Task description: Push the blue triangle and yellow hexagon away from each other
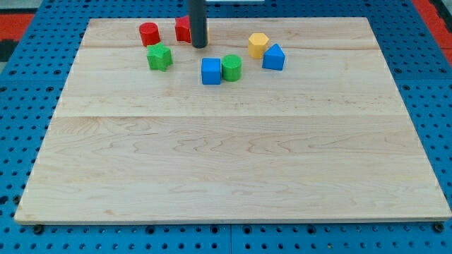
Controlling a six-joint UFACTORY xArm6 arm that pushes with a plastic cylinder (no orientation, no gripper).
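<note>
Presently, camera view: bench (233, 169); yellow hexagon (258, 44) touching blue triangle (274, 57), top right of centre. My tip (200, 46) well left, beside red block (183, 29). No jaws fitted. Risk: approaching sweep clips green cylinder (232, 67) or shoves both together.

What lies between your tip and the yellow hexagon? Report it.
Nothing: in the camera view, bare board runs from my tip to the yellow hexagon. The green cylinder and blue cube sit below that line.
</note>
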